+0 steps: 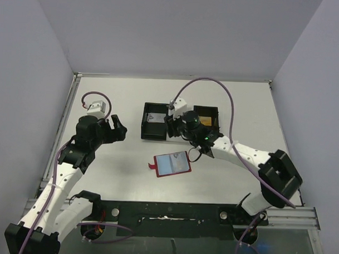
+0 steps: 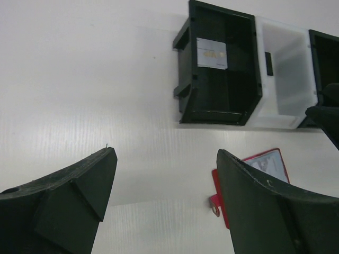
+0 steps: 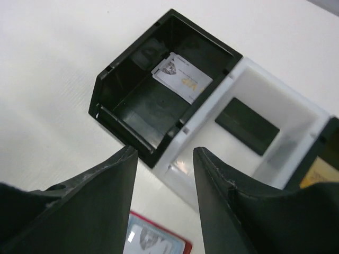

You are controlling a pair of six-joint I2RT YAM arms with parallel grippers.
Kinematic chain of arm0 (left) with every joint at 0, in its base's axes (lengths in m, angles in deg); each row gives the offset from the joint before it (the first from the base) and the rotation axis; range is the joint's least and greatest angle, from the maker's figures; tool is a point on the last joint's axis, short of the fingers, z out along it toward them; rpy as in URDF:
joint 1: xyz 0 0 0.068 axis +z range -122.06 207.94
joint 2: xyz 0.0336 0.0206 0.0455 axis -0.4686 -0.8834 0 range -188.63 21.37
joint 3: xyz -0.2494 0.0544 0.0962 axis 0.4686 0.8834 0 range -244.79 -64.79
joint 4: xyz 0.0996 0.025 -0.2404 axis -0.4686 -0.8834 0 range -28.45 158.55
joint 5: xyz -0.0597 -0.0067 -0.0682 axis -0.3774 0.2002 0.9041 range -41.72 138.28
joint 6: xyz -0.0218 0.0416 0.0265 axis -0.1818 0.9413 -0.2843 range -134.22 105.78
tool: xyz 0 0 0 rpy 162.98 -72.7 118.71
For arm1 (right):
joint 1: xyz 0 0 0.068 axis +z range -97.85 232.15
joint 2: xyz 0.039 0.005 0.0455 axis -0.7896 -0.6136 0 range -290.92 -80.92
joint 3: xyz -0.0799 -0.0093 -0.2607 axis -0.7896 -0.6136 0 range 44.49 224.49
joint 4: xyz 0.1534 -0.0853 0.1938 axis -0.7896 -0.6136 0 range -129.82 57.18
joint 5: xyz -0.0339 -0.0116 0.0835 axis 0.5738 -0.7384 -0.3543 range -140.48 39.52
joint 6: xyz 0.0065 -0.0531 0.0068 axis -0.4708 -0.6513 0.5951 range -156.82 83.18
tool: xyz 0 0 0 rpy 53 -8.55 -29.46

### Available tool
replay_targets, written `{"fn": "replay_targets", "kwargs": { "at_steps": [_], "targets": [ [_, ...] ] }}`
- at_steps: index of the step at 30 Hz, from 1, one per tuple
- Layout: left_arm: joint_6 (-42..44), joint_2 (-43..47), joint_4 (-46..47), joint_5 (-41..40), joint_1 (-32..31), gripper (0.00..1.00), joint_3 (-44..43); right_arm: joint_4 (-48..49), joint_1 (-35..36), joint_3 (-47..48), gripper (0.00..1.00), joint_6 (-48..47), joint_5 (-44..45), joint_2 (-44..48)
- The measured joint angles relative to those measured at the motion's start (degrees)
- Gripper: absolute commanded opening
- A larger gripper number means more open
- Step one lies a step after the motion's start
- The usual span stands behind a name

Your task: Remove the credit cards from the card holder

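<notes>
I'm seeing the card holder (image 1: 172,163) lying flat on the surface (image 1: 103,97), red border around a pale blue-grey printed face, its small red tab pointing left; whether that face is lining or a card I can't tell. It is sitting just on the near side of the tray (image 1: 143,121). A grey-white card (image 3: 183,79) is leaning in the left black compartment, a black card (image 3: 247,126) is lying in the white middle one, and a gold card (image 3: 320,174) is showing in the right.

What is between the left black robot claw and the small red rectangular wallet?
Only bare white table lies between the left gripper and the red rectangular wallet, as the top view shows.
</notes>
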Motion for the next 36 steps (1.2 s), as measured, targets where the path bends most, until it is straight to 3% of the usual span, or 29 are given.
{"fn": "replay_targets", "kwargs": {
  "at_steps": [7, 12, 14, 18, 28, 36],
  "targets": [
    [-4.1, -2.9, 7.4, 12.2, -2.2, 0.73, 2.4, -2.5, -2.6, -14.6, 0.52, 15.5, 2.1, 18.5],
    [-9.6, -7.9, 12.8, 10.6, -15.4, 0.71, 4.0, -6.5, -4.5, -21.8, 0.42, 24.7, 1.9, 24.2],
    [-11.7, -10.1, 15.8, 9.1, -21.6, 0.68, 5.4, -8.2, -4.6, -23.0, 0.39, 27.3, 0.5, 24.3],
    [-16.9, -14.4, 21.1, 7.3, -27.1, 0.64, 8.7, -10.8, -4.5, -24.0, 0.36, 30.8, -2.9, 23.9],
    [-27.6, -22.0, 33.3, 4.1, -28.6, 0.59, 13.3, -11.6, -4.4, -24.9, 0.31, 34.5, -9.9, 18.7],
    [-32.1, -28.3, 40.1, 4.4, -29.7, 0.50, 13.9, -11.8, -4.4, -24.9, 0.27, 35.5, -10.6, 14.2]
  ]
}}
